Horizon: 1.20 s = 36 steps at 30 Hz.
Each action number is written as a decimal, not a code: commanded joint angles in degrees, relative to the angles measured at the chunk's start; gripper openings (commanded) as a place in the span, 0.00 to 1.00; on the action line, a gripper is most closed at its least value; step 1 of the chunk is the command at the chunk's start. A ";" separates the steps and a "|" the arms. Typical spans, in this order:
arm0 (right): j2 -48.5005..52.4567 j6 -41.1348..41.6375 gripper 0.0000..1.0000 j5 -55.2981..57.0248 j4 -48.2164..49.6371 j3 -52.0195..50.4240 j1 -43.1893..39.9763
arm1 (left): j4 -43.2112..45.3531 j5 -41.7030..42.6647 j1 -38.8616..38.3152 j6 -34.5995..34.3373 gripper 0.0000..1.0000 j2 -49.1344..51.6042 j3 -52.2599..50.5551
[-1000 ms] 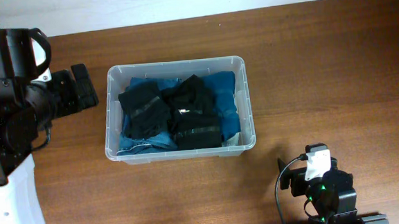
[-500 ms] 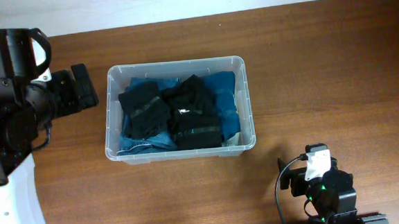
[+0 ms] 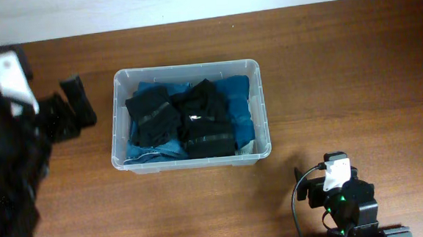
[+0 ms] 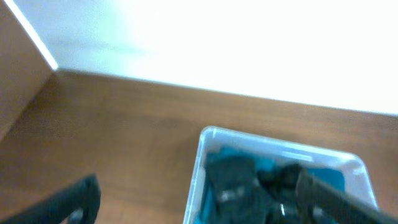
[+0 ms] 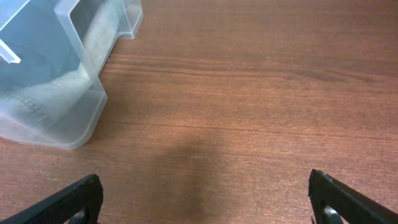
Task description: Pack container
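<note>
1. Brown wood tabletop (image 3: 341, 74), pale wall (image 3: 190, 2) along its far edge.
2. The container (image 3: 186, 67) stands upright on the tabletop, left of ctr in the overhead view, top open.
3. Inside: two folded black cloth pieces (image 3: 152, 115) side by side, touching. They lie on blue fabric (image 3: 236, 102) that covers the base and shows at the far and right sides.
4. The left arm (image 3: 8, 160) is at the left edge of the overhead view, heavily blurred. Its tip is near the container's left wall, not touching it.
5. Left jaws, from the left wrist view (also blurred): fingers (image 4: 78, 199) sit at the two lower corners of the frame, spread wide, nothing between them. The container lies ahead, dark cloth visible in it.
6. The right arm (image 3: 343, 199) is at the near-right edge of the tabletop, well apart from the container.
7. Right jaws, from the right wrist view: fingers (image 5: 81, 199) spread wide, nothing held, bare wood under them. One container corner shows at upper left, apart from the fingers.
</note>
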 commanded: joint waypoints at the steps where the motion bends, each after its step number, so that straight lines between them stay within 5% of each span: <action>1: -0.59 0.00 0.98 -0.31 0.17 -0.44 -0.44 | 8.20 4.37 0.39 5.01 1.00 -9.33 -15.74; 19: -0.59 0.00 0.98 -0.31 0.17 -0.44 -0.44 | 23.67 9.66 3.63 7.26 1.00 -46.21 -66.75; 36: -0.59 0.00 0.98 -0.31 0.17 -0.44 -0.44 | 28.11 9.66 4.15 7.21 1.00 -67.98 -89.55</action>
